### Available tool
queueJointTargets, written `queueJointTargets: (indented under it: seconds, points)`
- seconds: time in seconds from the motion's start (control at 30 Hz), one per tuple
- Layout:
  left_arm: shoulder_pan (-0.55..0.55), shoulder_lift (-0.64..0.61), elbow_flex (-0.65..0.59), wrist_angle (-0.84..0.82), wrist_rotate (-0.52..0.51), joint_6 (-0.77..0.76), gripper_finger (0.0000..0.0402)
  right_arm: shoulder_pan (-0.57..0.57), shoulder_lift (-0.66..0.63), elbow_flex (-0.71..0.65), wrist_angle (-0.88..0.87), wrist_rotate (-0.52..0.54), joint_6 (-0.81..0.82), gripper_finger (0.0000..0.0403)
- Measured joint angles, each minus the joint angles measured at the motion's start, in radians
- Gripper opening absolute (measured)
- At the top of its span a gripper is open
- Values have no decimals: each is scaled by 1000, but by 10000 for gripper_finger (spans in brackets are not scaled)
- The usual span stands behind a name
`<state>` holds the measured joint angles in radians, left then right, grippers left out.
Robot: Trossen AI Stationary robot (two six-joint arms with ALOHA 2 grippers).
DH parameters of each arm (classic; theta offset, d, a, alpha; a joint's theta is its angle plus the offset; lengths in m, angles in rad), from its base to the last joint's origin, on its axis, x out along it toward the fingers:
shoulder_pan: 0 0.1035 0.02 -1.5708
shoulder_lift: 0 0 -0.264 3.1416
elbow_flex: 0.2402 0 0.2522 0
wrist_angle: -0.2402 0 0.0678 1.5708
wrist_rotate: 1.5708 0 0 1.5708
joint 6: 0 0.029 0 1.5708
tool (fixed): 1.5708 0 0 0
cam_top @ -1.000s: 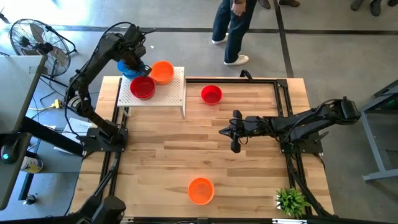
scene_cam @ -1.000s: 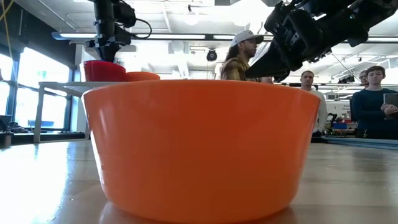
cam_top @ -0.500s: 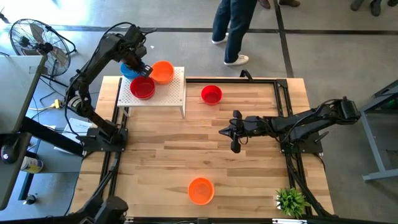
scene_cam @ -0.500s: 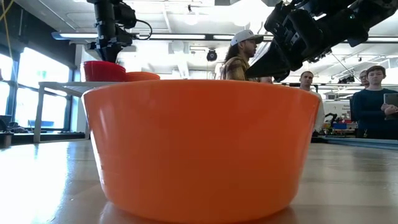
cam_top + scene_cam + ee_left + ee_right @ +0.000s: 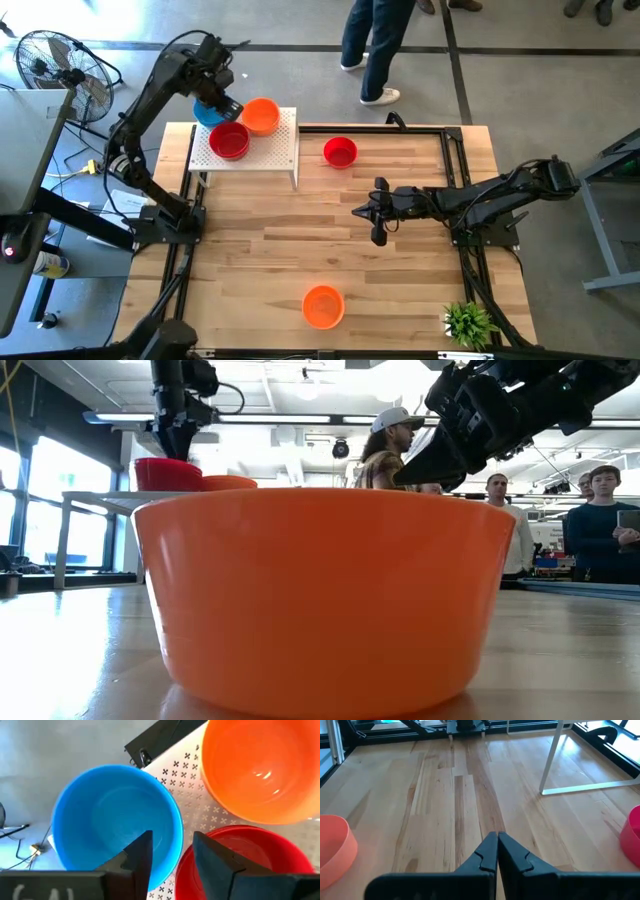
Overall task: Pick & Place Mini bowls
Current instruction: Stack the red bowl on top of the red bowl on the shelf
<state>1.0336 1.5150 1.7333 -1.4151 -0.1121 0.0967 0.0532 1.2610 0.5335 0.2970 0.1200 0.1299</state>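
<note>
A blue mini bowl (image 5: 115,820) sits on the far left corner of the white perforated stand (image 5: 275,150); its rim reaches past the stand's edge. Beside it on the stand are a red bowl (image 5: 229,141) and an orange bowl (image 5: 261,115). My left gripper (image 5: 172,840) hangs open just above them, one finger over the blue bowl's inside and one outside its rim, toward the red bowl. Another red bowl (image 5: 340,152) stands on the table's far side, and another orange bowl (image 5: 323,306) near the front edge. My right gripper (image 5: 356,210) hovers shut over mid-table.
The stand rests on thin white legs (image 5: 555,765) at the table's far left. A small green plant (image 5: 468,322) stands at the near right corner. People stand beyond the table's far edge (image 5: 375,50). Bare wood lies between the bowls on the table.
My left gripper has opened and let go of the blue bowl's rim, staying over the stand. The blue bowl rests where it was set, beside the red and orange bowls. My right arm has kept still.
</note>
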Motion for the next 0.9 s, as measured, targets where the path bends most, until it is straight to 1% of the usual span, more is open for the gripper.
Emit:
queueJointTargets:
  seconds: [0.1,0.17,0.27,0.33,0.4,0.43,0.57,0.67,0.8,0.9]
  points:
    - [0,-2,65,-33,35,2,130,0,0,0,0,0,0,0]
    - [-17,-22,87,-50,51,6,113,0,0,0,0,0,-1,0]
    - [-81,-90,71,-9,54,6,73,0,0,0,0,0,-1,0]
    - [-139,-152,28,38,59,4,41,0,0,0,0,1,-7,0]
    - [-213,-221,-42,123,59,-27,13,0,0,0,0,2,-11,0]
    - [-253,-255,-85,171,59,-54,7,0,0,0,0,2,-11,0]
    - [-428,-399,-299,391,31,-135,14,0,0,0,0,3,-15,0]
    - [-565,-492,-482,584,-5,-160,15,0,0,0,0,12,-12,0]
    - [-722,-571,-720,860,-65,-202,16,0,0,0,0,43,1,0]
    - [-821,-604,-881,1072,-95,-205,16,0,0,0,0,66,26,0]
